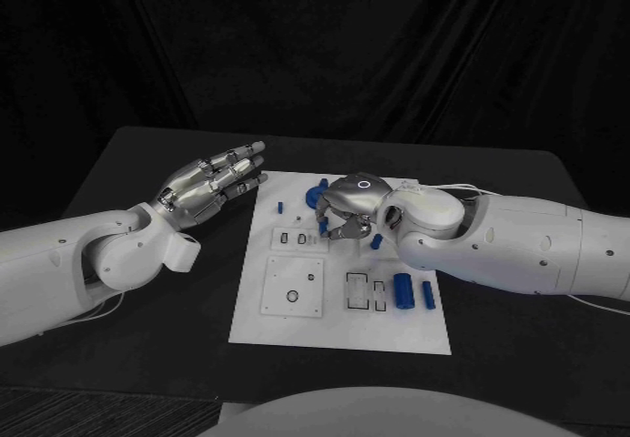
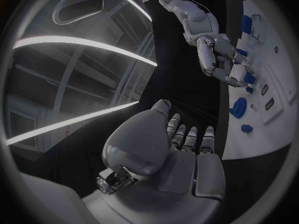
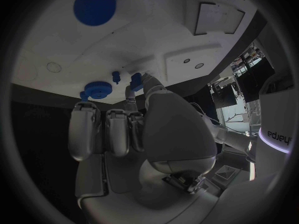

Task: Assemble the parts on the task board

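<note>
The left hand (image 1: 210, 185) hovers beside the task board's (image 1: 344, 320) left edge, fingers (image 1: 243, 159) extended and slightly apart, holding nothing — apparently parked clear of the work. On the white board, which lies mid-table (image 1: 145, 182), the right hand (image 1: 345, 208) reaches down over the far end near a round blue part (image 1: 312, 195), its fingers curled toward a small blue part (image 3: 135, 80); whether they pinch it cannot be told. More blue parts (image 1: 404, 291) lie at the board's right side, seemingly awaiting assembly.
</note>
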